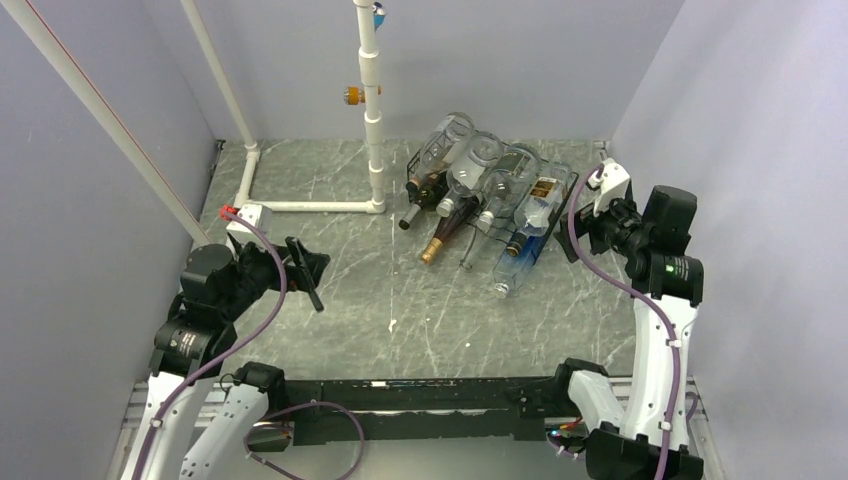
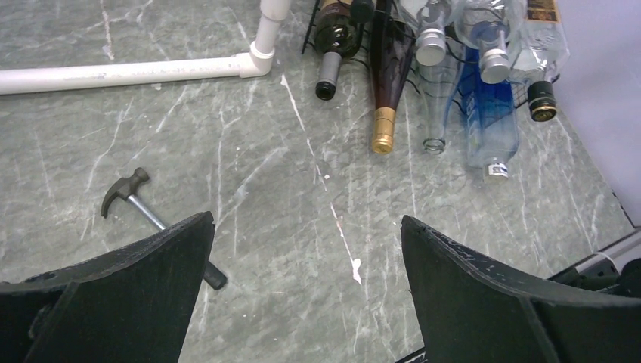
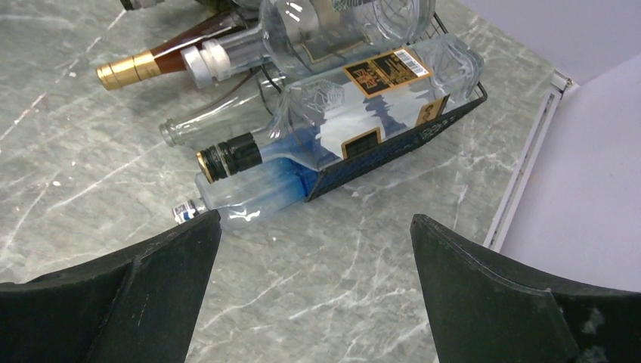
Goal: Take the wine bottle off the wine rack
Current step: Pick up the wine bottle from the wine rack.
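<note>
Holds left gripper (image 2: pixel 306 227) wide apart, empty, pitched forward and down. Holds right gripper (image 3: pixel 316 219) equally wide, empty, atop a raised forearm (image 1: pixel 655 335), seemingly turned inward.

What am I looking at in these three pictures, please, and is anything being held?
These are two robot arms bolted at the near edge of a grey table. The wide picture looks down from above and behind them; the other two come from a camera on each wrist, so the black wedges are that arm's own fingers. The left gripper and right gripper are open and hold nothing. A black wire wine rack holds several bottles lying down, among them a dark wine bottle with a gold top. A small hammer and a white pipe frame are on the table too.
</note>
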`<state>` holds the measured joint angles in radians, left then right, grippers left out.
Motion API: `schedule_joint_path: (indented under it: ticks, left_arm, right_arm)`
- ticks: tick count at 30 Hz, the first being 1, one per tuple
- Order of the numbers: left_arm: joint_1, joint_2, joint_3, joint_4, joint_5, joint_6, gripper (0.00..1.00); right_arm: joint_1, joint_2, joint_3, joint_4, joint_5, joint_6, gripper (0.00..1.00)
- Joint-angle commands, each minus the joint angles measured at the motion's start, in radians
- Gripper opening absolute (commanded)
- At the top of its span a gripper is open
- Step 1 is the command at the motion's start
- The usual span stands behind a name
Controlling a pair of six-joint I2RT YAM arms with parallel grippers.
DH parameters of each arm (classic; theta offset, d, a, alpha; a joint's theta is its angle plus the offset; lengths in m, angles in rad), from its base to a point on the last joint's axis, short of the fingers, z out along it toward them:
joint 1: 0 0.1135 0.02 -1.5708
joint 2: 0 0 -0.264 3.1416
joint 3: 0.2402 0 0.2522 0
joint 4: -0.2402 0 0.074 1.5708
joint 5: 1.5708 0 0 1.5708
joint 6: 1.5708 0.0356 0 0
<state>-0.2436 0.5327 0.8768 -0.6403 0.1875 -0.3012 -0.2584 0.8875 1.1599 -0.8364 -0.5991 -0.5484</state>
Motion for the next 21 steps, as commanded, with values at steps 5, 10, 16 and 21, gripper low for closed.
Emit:
schedule_joint_path:
  ticks: [5, 10, 16, 21]
  left_arm:
    - [-0.003, -0.006, -0.023, 0.080, 0.111, -0.029, 0.99]
    - [-0.003, 0.030, -0.016, 0.077, 0.167, -0.076, 0.99]
    - [-0.003, 0.016, 0.002, 0.044, 0.185, -0.050, 0.99]
    - [-0.010, -0.013, -0.052, 0.070, 0.172, -0.042, 0.99]
  right_arm:
    - [0.039, -0.014, 0.053, 0.059, 0.005, 0.104, 1.00]
    - [0.068, -0.046, 0.029, 0.044, 0.188, 0.183, 1.00]
    - [0.021, -0.058, -0.046, 0.145, 0.224, 0.195, 1.00]
    - [0.008, -0.071, -0.109, 0.147, 0.084, 0.195, 1.00]
